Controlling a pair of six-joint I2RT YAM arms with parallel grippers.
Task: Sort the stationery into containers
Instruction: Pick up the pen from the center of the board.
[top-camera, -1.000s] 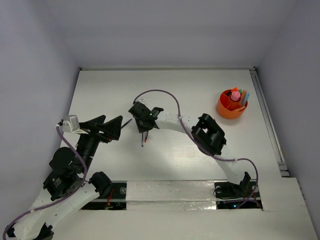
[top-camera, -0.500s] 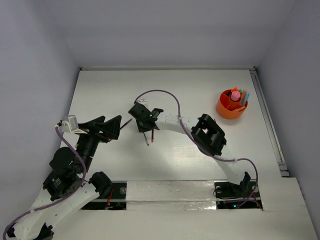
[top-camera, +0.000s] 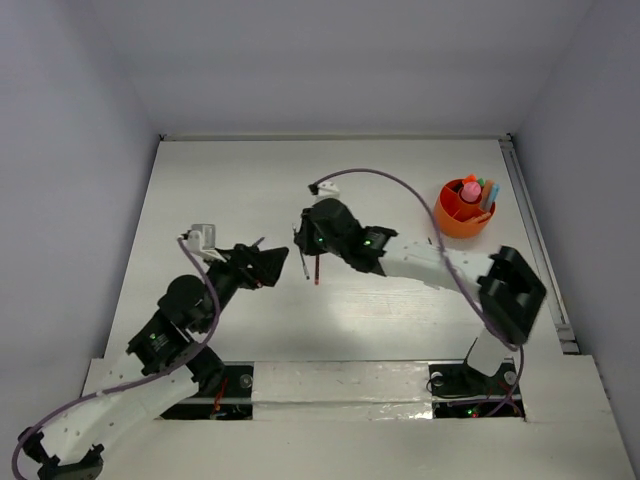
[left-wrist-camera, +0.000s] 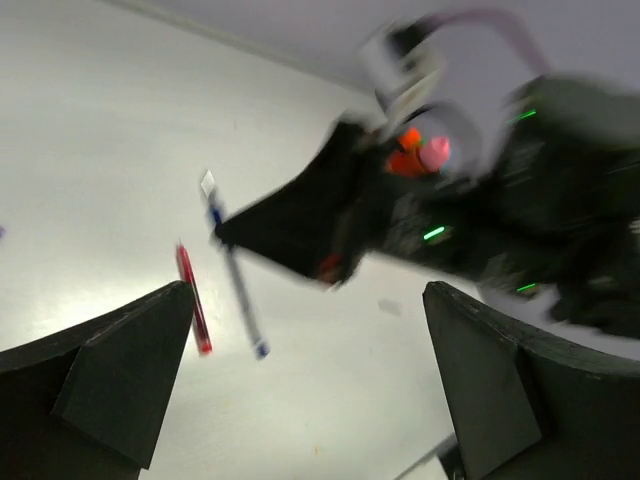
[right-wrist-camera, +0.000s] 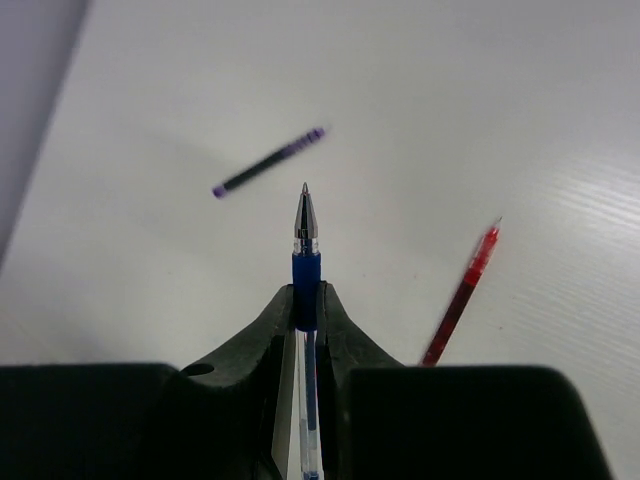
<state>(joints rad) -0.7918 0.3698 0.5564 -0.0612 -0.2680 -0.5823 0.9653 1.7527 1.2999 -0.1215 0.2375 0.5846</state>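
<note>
**Item 1: blue pen** (right-wrist-camera: 305, 262). Thin, clear barrel with a blue grip sleeve and a metal tip. Located mid-counter (top-camera: 200, 190), pinched in the right gripper (right-wrist-camera: 306, 300), which is clamped on the sleeve with the tip sticking out past the fingertips. Judged light and stiff, with a smooth barrel likely to swivel or slip in a narrow pinch. The sleeve is the surest place to hold it.

**Item 2: red pen** (right-wrist-camera: 460, 295). Lies flat on the counter just beside the blue pen, apart from both grippers. Judged equally light and apt to roll. Best taken across the mid-barrel.

**Item 3: dark purple pen** (right-wrist-camera: 270, 162). Lies loose on the counter beyond the blue pen's tip. Blurred, so finer detail is not legible.

**Item 4: left gripper** (left-wrist-camera: 305, 395). Spread wide and carrying nothing, facing items 1 and 2.

**Container: orange holder** (top-camera: 450, 222). Round, with inner dividers, at the far right of the counter, well apart from the pens. It holds a pink-capped piece (top-camera: 470, 187), a light blue stick (top-camera: 489, 196) and green and orange pieces standing behind them. Which item sits in which compartment cannot be told.
</note>
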